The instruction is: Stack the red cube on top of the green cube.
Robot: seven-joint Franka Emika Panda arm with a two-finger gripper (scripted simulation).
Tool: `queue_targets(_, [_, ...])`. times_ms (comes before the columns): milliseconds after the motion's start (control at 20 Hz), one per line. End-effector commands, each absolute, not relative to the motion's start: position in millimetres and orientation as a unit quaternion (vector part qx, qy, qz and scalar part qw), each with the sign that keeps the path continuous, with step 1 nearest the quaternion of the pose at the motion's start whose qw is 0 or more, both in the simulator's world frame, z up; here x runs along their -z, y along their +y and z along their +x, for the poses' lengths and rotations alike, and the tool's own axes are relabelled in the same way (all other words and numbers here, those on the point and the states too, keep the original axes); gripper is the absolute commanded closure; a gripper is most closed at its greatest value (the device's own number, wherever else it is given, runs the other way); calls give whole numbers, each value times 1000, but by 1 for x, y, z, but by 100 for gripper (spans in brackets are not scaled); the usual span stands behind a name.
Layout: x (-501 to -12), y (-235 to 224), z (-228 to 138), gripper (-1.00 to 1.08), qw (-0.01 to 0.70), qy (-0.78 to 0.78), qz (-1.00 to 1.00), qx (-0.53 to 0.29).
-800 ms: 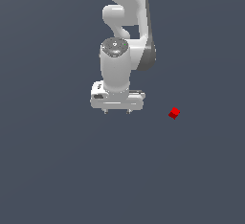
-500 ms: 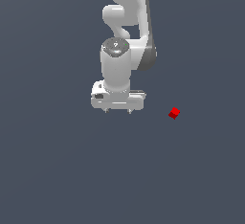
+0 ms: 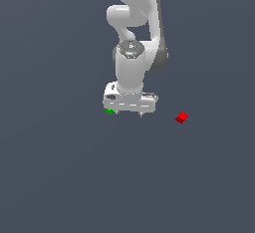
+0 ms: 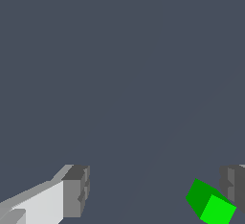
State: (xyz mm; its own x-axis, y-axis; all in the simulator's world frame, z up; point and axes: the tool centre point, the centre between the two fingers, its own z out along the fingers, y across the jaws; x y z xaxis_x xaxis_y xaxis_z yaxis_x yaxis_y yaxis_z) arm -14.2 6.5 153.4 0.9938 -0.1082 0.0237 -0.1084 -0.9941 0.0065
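The red cube (image 3: 181, 118) lies on the grey floor at the exterior view's right, well apart from my gripper. The green cube (image 3: 109, 111) peeks out from under the gripper's edge on the exterior view's left side. In the wrist view the green cube (image 4: 209, 202) lies between my fingers, close to one fingertip (image 4: 233, 187) and apart from the other fingertip (image 4: 76, 189). My gripper (image 3: 126, 113) is open and empty, pointing down; in the wrist view the gripper (image 4: 155, 189) shows both fingers wide apart. The red cube is out of the wrist view.
The white arm (image 3: 134, 38) rises behind the gripper towards the top of the exterior view. The plain grey floor (image 3: 60, 177) surrounds everything.
The gripper has shifted slightly towards the exterior view's right, and the green cube now shows at its edge. The red cube has not moved.
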Motion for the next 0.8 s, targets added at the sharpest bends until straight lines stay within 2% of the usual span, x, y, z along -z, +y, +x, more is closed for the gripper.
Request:
queue_targets(0, [-150,18,-21,-92,4,-67,998,-11])
queue_targets(750, [-121,108,-64,-92,3,-170,985,-7])
